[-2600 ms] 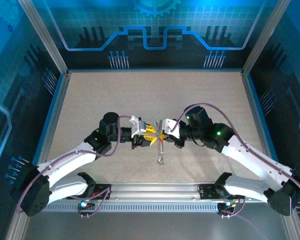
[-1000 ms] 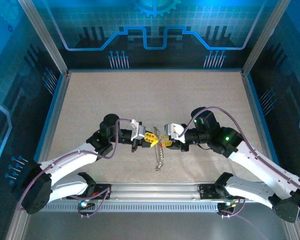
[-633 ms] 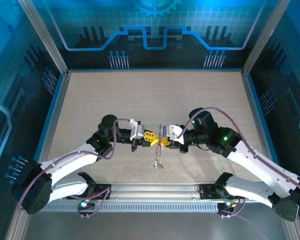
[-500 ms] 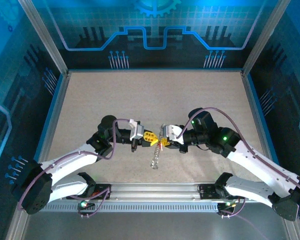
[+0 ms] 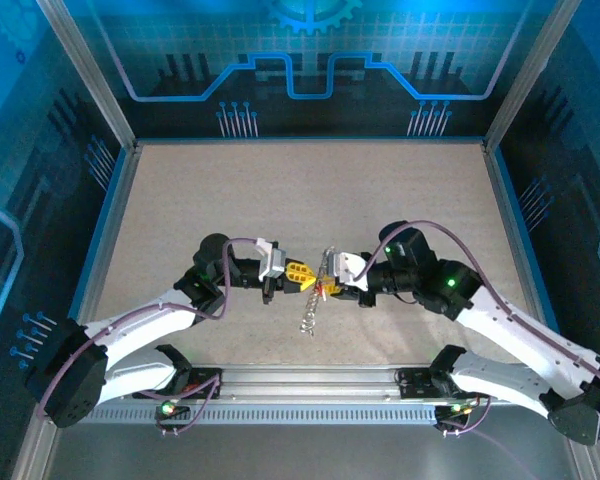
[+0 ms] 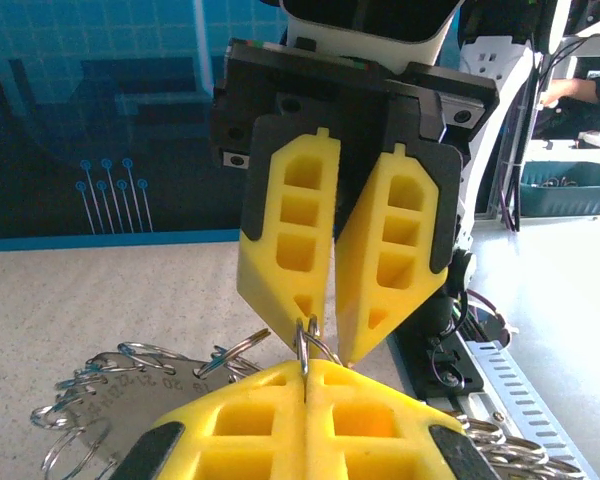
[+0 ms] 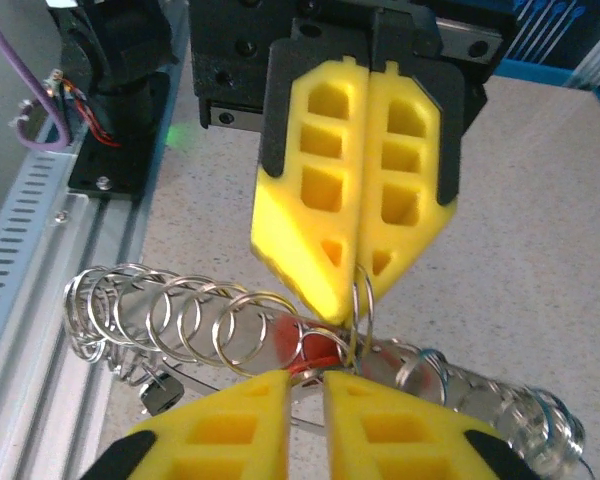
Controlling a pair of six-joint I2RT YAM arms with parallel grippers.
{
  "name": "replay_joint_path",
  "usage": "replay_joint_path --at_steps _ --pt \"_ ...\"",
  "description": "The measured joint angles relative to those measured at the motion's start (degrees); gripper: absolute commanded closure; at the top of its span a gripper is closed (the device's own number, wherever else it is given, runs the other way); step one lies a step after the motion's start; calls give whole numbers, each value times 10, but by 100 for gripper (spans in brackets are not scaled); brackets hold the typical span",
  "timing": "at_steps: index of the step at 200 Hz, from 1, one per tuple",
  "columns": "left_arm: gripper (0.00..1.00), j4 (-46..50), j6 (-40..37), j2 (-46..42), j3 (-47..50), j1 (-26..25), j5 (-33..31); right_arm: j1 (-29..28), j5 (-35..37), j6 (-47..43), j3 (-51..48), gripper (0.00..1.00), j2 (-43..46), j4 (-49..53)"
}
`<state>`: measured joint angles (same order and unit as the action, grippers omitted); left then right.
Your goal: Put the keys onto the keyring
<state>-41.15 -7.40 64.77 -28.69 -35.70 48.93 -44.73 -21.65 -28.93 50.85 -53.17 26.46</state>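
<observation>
left gripper (image 5: 306, 279): yellow ribbed jaws pressed together — clamped on one thin wire loop.
keyring (image 5: 311, 308): mid-table (image 5: 230, 200), between both grippers; silver wire coils, chain-like; long axis far-to-near, near end leaning left.
keys (image 7: 318, 350): red plastic head among the coils.
right gripper (image 5: 329, 290): jaws almost closed, wire in the slit — hold cannot be told.
</observation>
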Motion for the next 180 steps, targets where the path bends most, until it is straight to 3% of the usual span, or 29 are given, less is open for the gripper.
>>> replay_joint_path --at_steps 69,146,180 --pt "100 -9 0 0 0 0 0 0 35 -1 -29 72 48 -24" --pt "100 -13 0 0 0 -1 0 -7 26 -16 -8 85 -6 -24" --pt "100 -12 0 0 0 -1 0 -8 26 -14 -8 74 -2 -25"
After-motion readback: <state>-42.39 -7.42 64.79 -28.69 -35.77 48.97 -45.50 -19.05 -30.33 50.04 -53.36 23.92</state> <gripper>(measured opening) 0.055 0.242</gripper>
